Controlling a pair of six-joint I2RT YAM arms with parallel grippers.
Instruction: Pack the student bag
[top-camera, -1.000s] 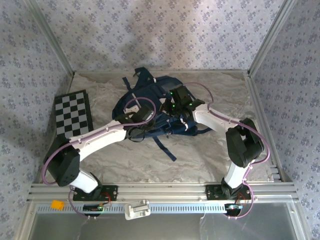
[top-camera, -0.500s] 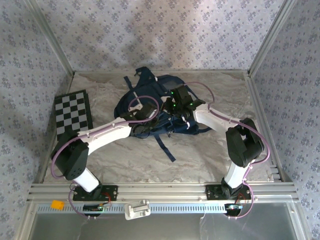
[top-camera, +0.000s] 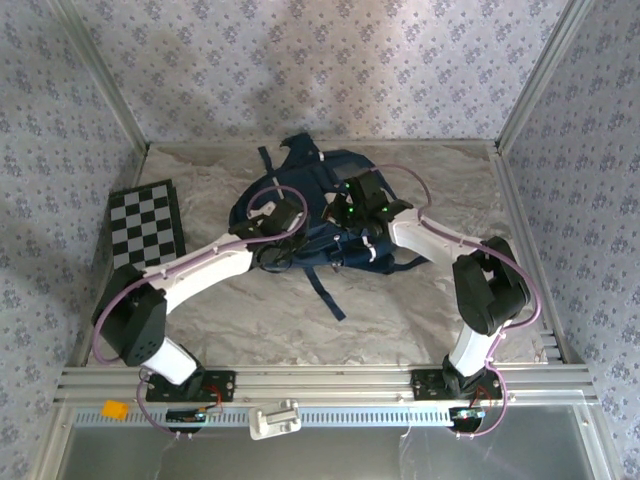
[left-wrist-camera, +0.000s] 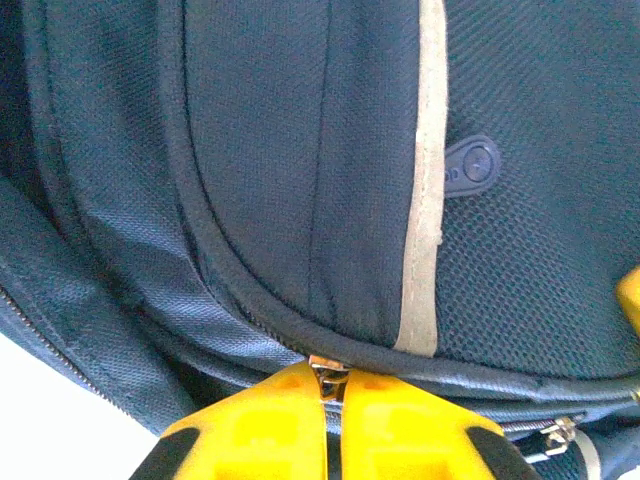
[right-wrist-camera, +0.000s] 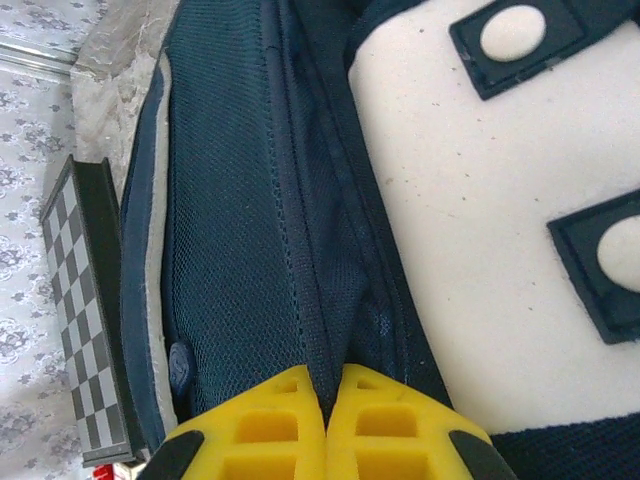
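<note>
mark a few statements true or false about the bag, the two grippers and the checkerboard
1. The student bag lies on the table. True.
2. The left gripper is wide open. False: it is shut, pinching a metal zipper pull on the bag.
3. The right gripper is shut on a fold of the bag's fabric. True.
4. The checkerboard lies on top of the bag. False: it sits at the table's left side, apart from the bag.
</note>
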